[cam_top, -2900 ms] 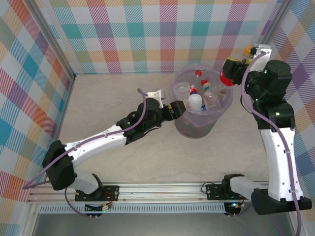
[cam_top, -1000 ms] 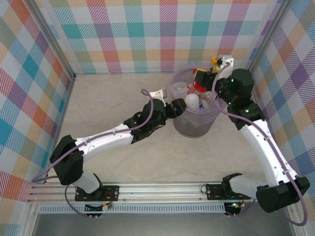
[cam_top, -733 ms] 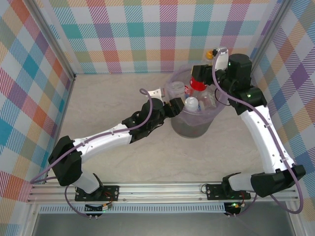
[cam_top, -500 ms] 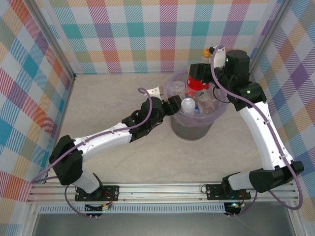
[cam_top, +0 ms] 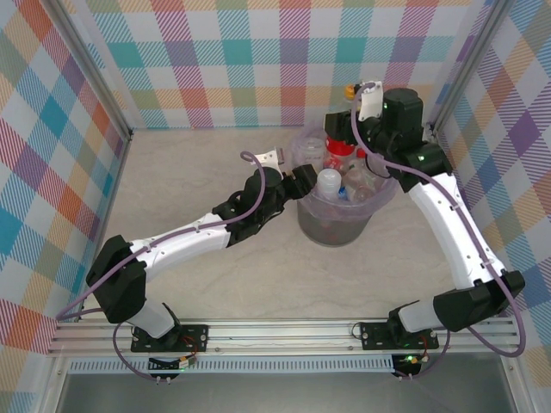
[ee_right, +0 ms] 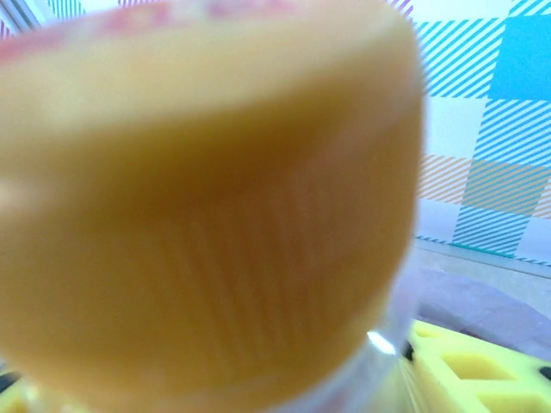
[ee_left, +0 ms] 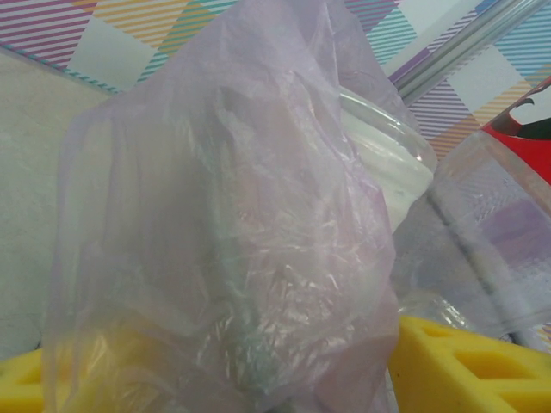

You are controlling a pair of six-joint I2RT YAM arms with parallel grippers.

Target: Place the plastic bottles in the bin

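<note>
The bin (cam_top: 332, 227), a grey bucket lined with a lavender bag, stands at the back middle of the table. Several plastic bottles lie inside, one with a white cap (cam_top: 328, 180). My left gripper (cam_top: 301, 183) is shut on the bin's left rim; bag film (ee_left: 232, 241) bunches between its yellow pads (ee_left: 456, 361), with the pale rim (ee_left: 387, 151) behind. My right gripper (cam_top: 344, 136) hangs over the bin's far side, shut on a red-labelled bottle (cam_top: 341, 149). That bottle's orange cap (ee_right: 198, 215) looms blurred before the right wrist camera, beside a yellow pad (ee_right: 469, 361).
Checked walls close in the table at the back and both sides, and the bin stands near the back wall (cam_top: 258, 69). The beige tabletop (cam_top: 189, 172) stretches open to the left of the bin and in front of it.
My right arm has swung left from the right wall, carrying the red-labelled bottle over the bin. The left gripper has kept its hold and drawn the bin slightly left.
</note>
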